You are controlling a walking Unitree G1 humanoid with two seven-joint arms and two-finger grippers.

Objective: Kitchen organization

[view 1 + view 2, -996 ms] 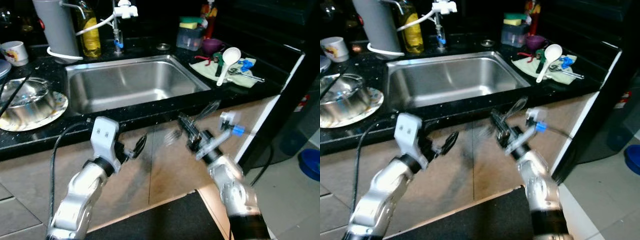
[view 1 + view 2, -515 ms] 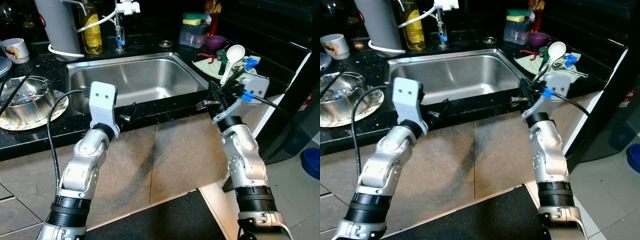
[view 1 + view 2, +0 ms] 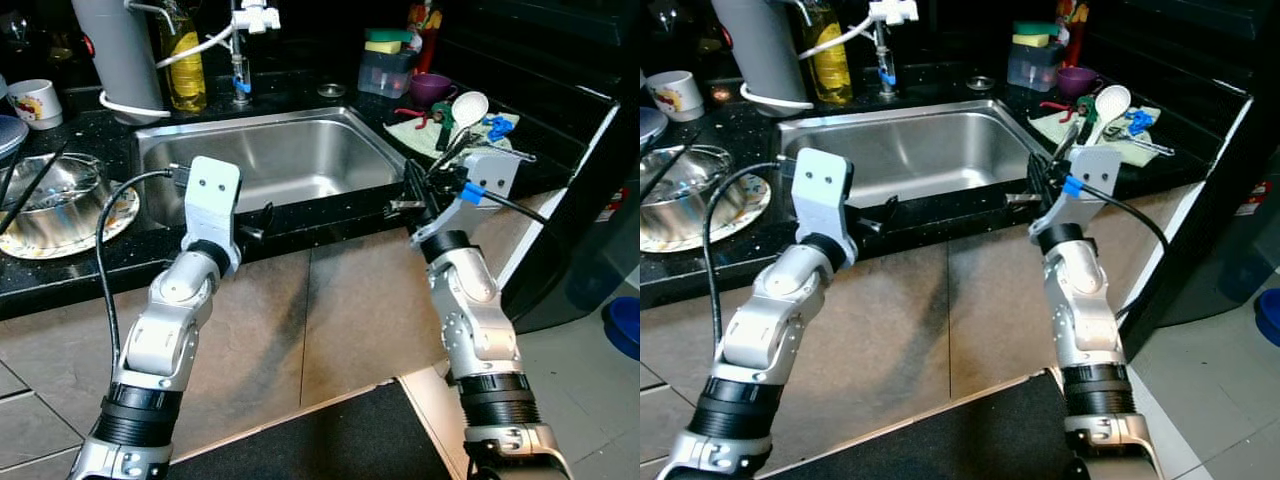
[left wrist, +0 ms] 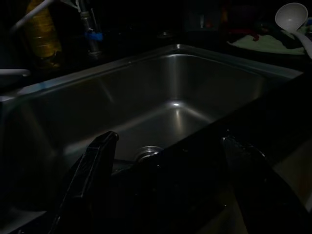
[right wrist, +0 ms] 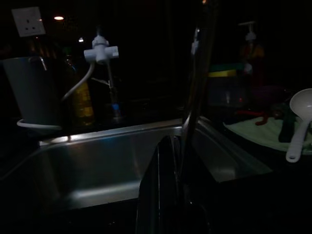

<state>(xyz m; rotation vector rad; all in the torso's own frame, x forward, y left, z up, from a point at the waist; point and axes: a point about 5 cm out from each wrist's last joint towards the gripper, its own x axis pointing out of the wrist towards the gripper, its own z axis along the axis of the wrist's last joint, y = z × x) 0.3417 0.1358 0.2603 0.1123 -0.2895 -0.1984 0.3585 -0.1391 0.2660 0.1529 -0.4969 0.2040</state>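
Now a fork (image 3: 400, 208) is held pinched in the right hand (image 3: 418, 200) just before the sink (image 3: 262, 163)'s front rim, the left hand (image 4: 165, 161) open beside it, so it is best carried level.

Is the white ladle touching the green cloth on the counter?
Touching: right wrist view shows the white ladle lying with its handle end on the green cloth.
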